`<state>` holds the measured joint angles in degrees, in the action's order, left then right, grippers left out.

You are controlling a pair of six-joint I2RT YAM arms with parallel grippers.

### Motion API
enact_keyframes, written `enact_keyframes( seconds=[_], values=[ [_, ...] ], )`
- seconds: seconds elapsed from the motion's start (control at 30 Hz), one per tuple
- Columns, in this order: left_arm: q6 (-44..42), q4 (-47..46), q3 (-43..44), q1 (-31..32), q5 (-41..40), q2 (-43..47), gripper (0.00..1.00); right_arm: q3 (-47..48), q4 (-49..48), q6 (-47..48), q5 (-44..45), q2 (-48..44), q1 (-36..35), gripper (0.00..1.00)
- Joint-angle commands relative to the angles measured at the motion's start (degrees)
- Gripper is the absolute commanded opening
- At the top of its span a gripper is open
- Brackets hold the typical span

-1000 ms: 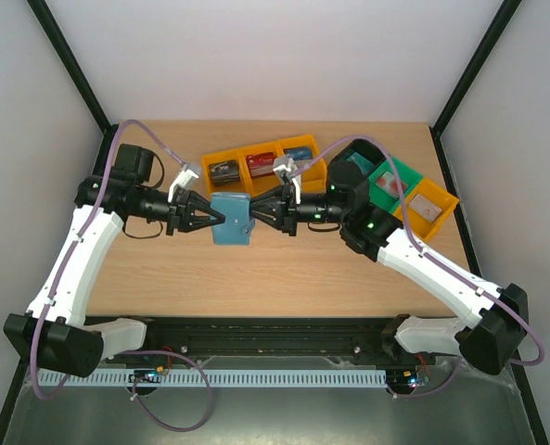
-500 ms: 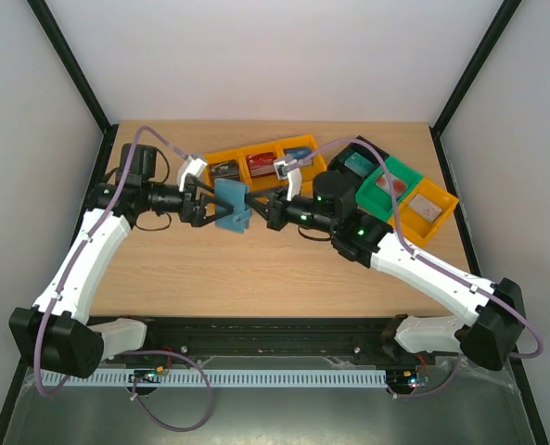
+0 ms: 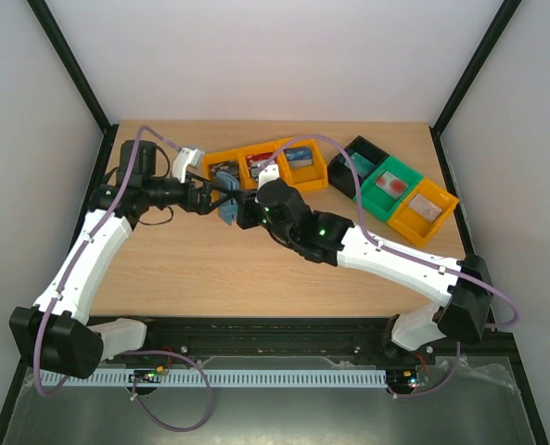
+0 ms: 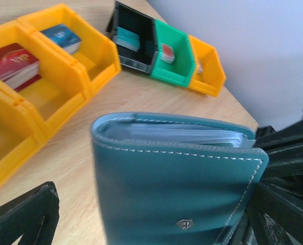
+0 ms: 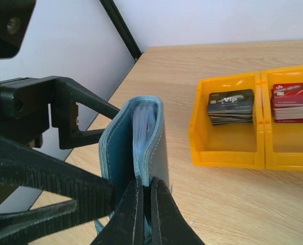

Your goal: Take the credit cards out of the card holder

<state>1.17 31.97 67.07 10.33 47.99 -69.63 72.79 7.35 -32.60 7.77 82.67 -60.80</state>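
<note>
The teal card holder (image 4: 177, 178) stands on edge well above the table, spine up, with pale sleeves (image 5: 143, 127) showing between its covers. My right gripper (image 5: 147, 204) is shut on the card holder's (image 5: 113, 153) side edge and holds it up. My left gripper (image 4: 156, 219) is open, its fingers (image 4: 23, 219) standing wide on either side of the holder without touching it. In the top view the holder (image 3: 226, 212) is a small teal patch between the left gripper (image 3: 214, 197) and the right gripper (image 3: 242, 215). Any credit cards in the sleeves are hidden.
A row of yellow bins (image 3: 265, 167) just behind the grippers holds stacks of cards: black (image 5: 230, 107), red (image 5: 294, 102) and blue (image 4: 62, 37). Black (image 3: 358, 162), green (image 3: 390, 190) and yellow (image 3: 423, 211) bins stand at the back right. Bare wood lies in front.
My left gripper has opened and let go of the holder. The right gripper has shut on it and moved left and back, and the holder now stands on edge.
</note>
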Motion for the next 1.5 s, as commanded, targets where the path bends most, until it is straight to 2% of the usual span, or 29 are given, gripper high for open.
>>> enact_keyframes(
  seconds=[0.0,0.07,0.27,0.37,0.43,0.6,0.67,0.73,0.8,0.83,0.87,0.93,1.0,1.03,1.1,1.2,1.27,1.47],
  values=[
    [2.9,-2.5,-1.6,-0.8,-12.2,0.5,0.99,1.6,-0.5,0.3,2.1,-1.0,-0.4,0.02],
    [2.9,-2.6,-1.7,-1.4,-14.0,0.6,1.00,0.3,-1.4,0.6,1.6,-2.7,-0.3,0.02],
    [3.0,-2.2,-1.1,-2.8,-9.6,1.1,1.00,-2.2,-3.6,3.2,-3.8,-7.3,0.6,0.02],
    [2.0,-1.6,-1.1,-3.4,-4.2,1.4,1.00,-4.2,-5.0,3.3,-6.9,-9.7,2.3,0.02],
    [1.5,-1.7,-1.4,-3.4,1.5,1.6,0.95,-5.7,-6.9,3.2,-11.7,-10.7,4.2,0.02],
    [0.9,-1.8,-1.8,-3.3,13.2,1.7,0.74,-6.1,-10.0,4.9,-23.4,-11.0,5.9,0.02],
    [0.5,-1.8,-2.1,-3.0,18.1,1.6,0.62,-6.5,-11.5,5.3,-27.4,-11.1,6.7,0.02],
    [-0.2,-1.6,-2.3,-2.4,20.6,1.6,0.40,-7.2,-13.3,5.2,-31.9,-11.2,7.9,0.02],
    [-1.1,-1.1,-2.1,-2.0,19.7,1.6,0.15,-8.1,-15.0,4.8,-35.3,-11.2,8.9,0.02],
    [-1.2,-1.0,-2.0,-2.0,18.6,1.6,0.06,-8.5,-15.4,4.8,-36.3,-11.2,9.4,0.02],
    [-1.2,-0.8,-2.0,-2.0,17.4,1.6,0.03,-8.8,-15.5,4.8,-36.8,-11.2,9.7,0.02],
    [-1.5,-0.3,-1.9,-2.0,14.5,1.6,0.02,-9.4,-14.5,5.3,-35.1,-11.1,10.3,0.02],
    [-1.5,0.0,-1.6,-2.0,10.7,1.7,0.02,-9.7,-12.1,6.4,-29.7,-11.1,10.5,0.02],
    [-1.5,0.2,-1.5,-2.0,8.9,1.8,0.02,-9.6,-10.1,7.2,-26.4,-10.7,10.5,0.09],
    [-1.6,0.6,-1.1,-1.8,5.7,1.8,0.02,-9.4,-7.1,9.0,-22.9,-9.6,10.6,0.32],
    [-1.5,0.8,-0.8,-1.4,3.5,1.7,0.02,-9.1,-7.5,9.8,-29.3,-6.4,10.5,0.59],
    [-1.6,0.9,-0.8,-1.1,2.2,1.6,0.02,-8.4,-8.5,9.3,-32.4,-4.2,10.2,0.68],
    [-1.7,1.1,-0.8,-0.8,0.5,1.7,0.02,-6.8,-9.5,8.6,-27.6,-0.5,9.0,0.82]
  ],
)
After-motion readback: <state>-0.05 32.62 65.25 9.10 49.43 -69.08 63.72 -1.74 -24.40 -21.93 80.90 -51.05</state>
